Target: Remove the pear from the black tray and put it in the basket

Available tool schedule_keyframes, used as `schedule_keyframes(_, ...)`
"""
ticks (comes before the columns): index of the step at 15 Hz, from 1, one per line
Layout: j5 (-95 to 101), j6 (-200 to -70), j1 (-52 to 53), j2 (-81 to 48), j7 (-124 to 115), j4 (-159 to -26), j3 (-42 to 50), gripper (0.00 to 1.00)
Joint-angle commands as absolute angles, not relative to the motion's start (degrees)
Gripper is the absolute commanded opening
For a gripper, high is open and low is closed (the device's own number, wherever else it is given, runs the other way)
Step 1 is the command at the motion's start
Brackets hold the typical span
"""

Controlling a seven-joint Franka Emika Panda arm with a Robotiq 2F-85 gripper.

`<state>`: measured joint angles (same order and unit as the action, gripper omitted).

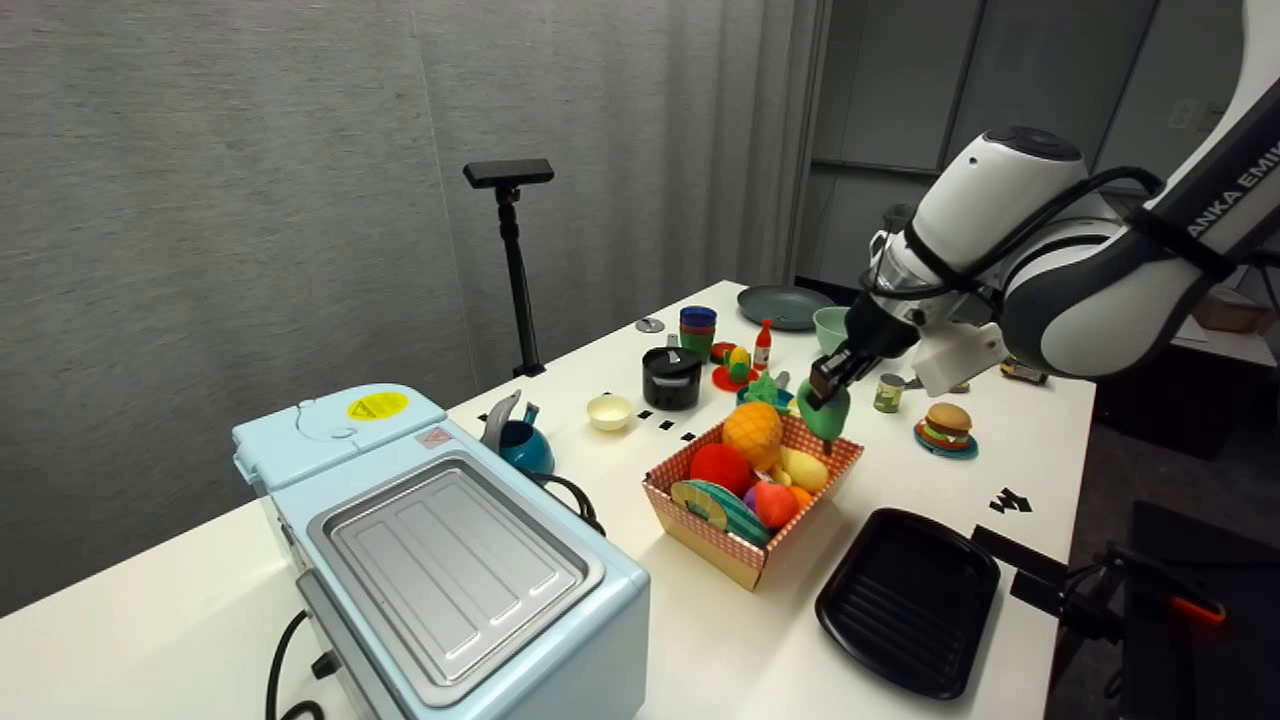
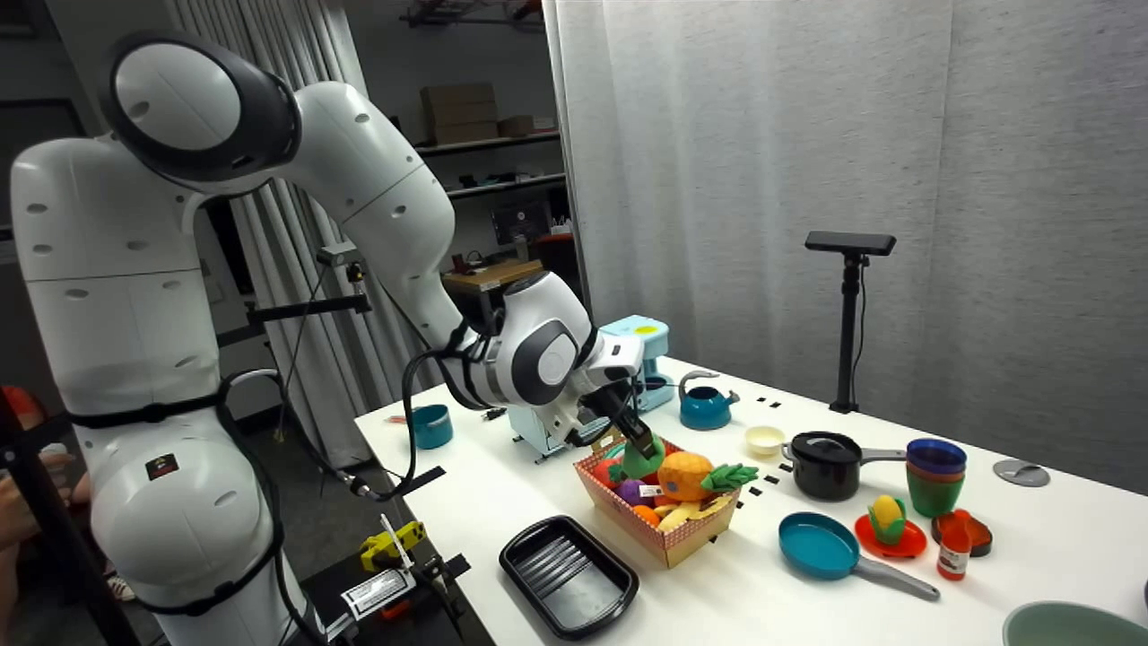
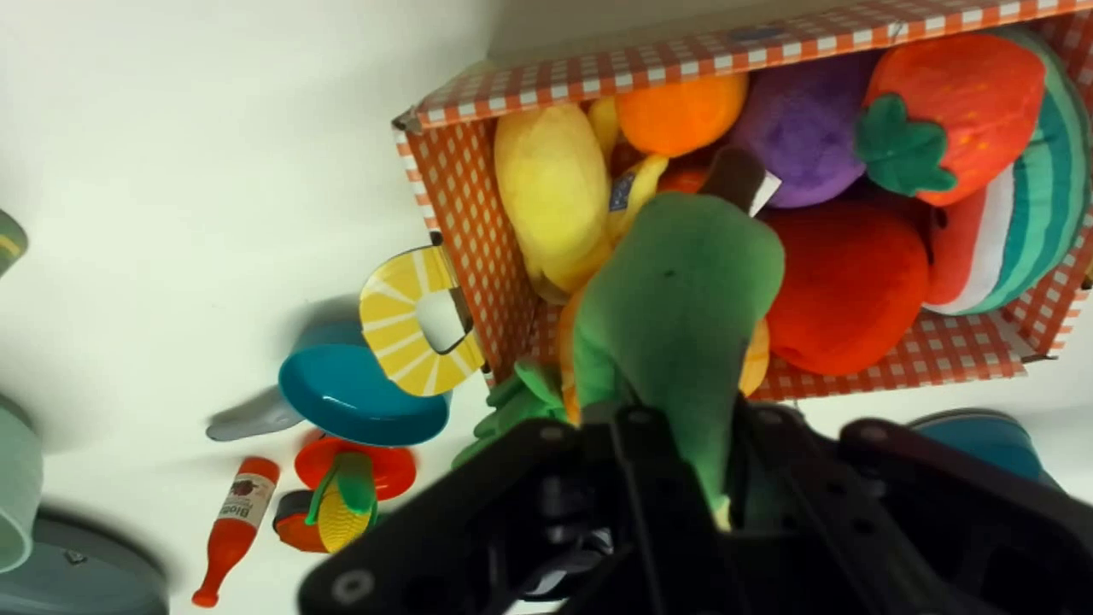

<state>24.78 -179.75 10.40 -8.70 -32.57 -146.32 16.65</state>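
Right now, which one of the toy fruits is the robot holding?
The green pear. It's the only fruit pinched in the gripper; the others, like the strawberry and watermelon slice, lie in the basket.

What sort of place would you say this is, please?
Most likely a robotics lab with a play-kitchen setup: a robot arm hangs over a basket of toy fruit, and what looks like a camera tops a black pole.
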Motion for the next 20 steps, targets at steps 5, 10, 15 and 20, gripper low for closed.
schedule_keyframes(5, 23.3, -181.1, 12.8, -8.3, -38.7, -149.3, 16.1, 0.41)
schedule_keyframes(10, 23.6, -180.9, 13.0, -8.3, -40.6, -150.0, 15.7, 0.78)
schedule_keyframes(15, 23.8, -180.5, 13.0, -8.2, -41.1, -150.0, 15.5, 1.0)
schedule_keyframes(20, 22.9, -180.4, 12.1, -8.1, -40.1, -150.4, 14.1, 1.0)
